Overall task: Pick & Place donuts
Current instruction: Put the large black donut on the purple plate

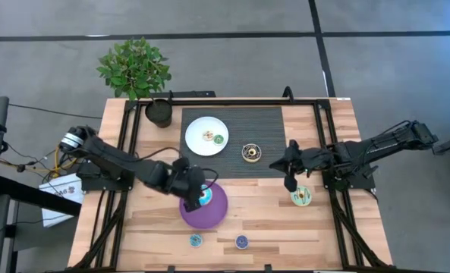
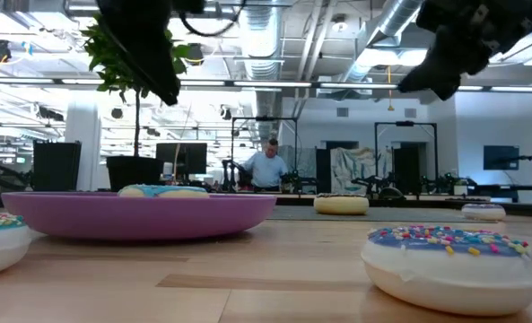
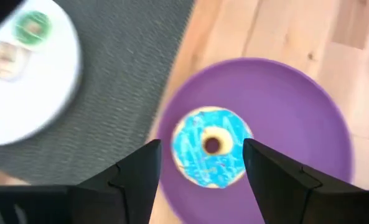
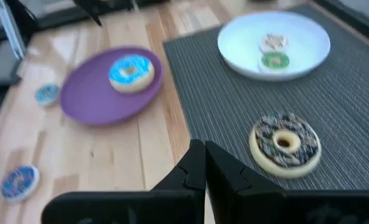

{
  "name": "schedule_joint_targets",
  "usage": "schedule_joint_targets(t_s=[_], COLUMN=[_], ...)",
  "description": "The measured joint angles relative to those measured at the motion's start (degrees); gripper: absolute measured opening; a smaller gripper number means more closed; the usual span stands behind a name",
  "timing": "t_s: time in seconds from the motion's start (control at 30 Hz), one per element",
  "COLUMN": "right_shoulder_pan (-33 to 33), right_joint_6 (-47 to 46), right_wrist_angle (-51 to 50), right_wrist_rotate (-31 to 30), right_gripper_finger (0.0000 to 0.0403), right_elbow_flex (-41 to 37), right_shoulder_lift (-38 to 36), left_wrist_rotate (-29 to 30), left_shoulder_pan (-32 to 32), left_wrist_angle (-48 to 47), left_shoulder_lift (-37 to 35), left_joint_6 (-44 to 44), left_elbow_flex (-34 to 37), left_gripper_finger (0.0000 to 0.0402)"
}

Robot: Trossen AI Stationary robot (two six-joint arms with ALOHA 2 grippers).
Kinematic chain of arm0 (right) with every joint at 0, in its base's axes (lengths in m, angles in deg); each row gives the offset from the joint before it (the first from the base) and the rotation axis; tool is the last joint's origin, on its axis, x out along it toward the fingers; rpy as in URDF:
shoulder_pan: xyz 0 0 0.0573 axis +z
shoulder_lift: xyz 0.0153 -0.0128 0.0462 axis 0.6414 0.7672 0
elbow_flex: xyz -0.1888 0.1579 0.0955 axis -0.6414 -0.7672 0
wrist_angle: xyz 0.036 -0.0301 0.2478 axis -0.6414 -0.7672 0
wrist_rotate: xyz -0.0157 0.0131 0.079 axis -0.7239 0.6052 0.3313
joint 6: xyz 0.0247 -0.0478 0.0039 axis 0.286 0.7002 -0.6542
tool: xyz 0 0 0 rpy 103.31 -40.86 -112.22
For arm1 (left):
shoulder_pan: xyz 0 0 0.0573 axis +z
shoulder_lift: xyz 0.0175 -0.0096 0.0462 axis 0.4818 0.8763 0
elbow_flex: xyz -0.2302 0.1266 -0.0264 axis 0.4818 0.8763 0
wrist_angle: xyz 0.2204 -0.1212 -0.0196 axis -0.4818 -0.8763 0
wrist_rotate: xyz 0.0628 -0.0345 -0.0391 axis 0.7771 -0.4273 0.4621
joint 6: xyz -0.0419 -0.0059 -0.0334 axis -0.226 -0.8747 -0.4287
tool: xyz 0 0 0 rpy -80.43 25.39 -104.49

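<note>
The blue-iced donut lies flat on the purple plate. My left gripper hovers above it, open, one finger on each side, touching nothing. My right gripper is shut and hangs over the dark mat beside the brown-and-cream donut. The green-iced donut rests on the wood near the right arm. The green mini and cream mini sit on the white plate. The blue mini and purple mini lie by the near edge.
A potted plant and its dark pot stand at the far left corner. Black frame rails run along both sides of the table. Bare wood lies between the purple plate and the green-iced donut. A person stands in the room beyond.
</note>
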Motion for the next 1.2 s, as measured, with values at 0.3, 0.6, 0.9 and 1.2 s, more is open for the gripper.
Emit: schedule_joint_targets(t_s=[0.3,0.6,0.9,1.2], right_shoulder_pan=[-0.03,-2.57,-8.67,-15.27], right_joint_6=[-4.89,-11.12,-20.69,-27.52], right_wrist_angle=[13.72,15.45,-12.45,-35.41], right_wrist_rotate=[-5.69,-5.98,-3.85,-2.02], right_gripper_finger=[0.0000,0.0000,0.0000,0.0000], right_elbow_flex=[0.08,9.61,31.55,41.55], right_shoulder_lift=[4.23,19.54,35.41,42.33], left_wrist_rotate=[2.91,-1.05,-3.35,-3.37], left_shoulder_pan=[-3.25,-4.02,-3.91,-3.91], left_wrist_angle=[3.74,15.35,15.76,6.42], left_shoulder_lift=[-10.45,-27.17,-45.89,-61.32], left_joint_6=[-1.86,0.61,3.89,6.69], left_elbow_flex=[11.14,29.17,39.11,41.78], left_gripper_finger=[0.0204,0.0156,0.0123,0.0116])
